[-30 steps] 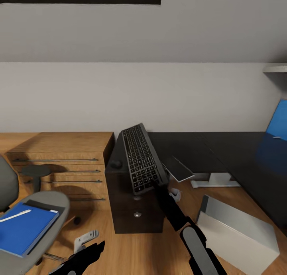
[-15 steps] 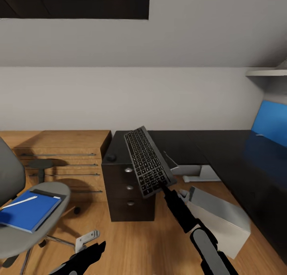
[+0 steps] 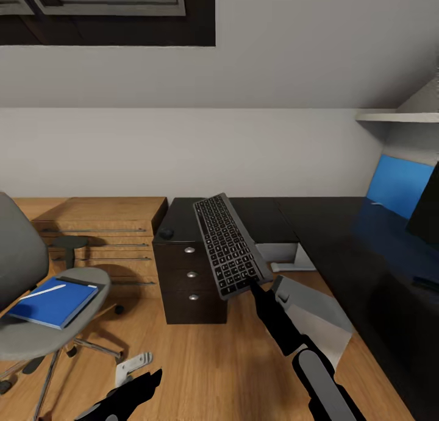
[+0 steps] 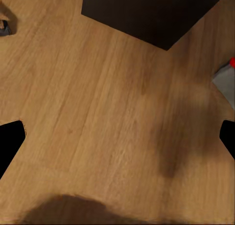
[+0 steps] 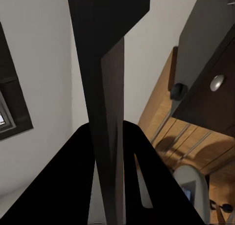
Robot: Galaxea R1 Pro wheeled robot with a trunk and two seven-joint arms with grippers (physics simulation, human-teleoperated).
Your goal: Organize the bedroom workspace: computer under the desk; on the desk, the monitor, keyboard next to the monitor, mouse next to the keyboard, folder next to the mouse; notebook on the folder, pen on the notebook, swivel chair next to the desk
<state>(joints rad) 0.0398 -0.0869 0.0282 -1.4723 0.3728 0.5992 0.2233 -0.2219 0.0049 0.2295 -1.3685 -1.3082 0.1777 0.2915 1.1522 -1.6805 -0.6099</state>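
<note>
While the right gripper point(image 3: 251, 282) pinched the keyboard point(image 3: 230, 244) by its lower end alone, the board stood tilted at mid-frame, clear of the desk point(image 3: 341, 238).

Held by so little, it could have pivoted or slid out between the closed fingers, or clipped the drawer unit point(image 3: 189, 275) just behind it. The keyboard rose up and leftward from the grip. The mouse point(image 3: 166, 232) sat on the drawer unit's top, the computer point(image 3: 317, 317) at lower right. The left gripper point(image 4: 117, 137) hung spread wide, holding nothing, over the floor point(image 4: 107, 112).
</note>
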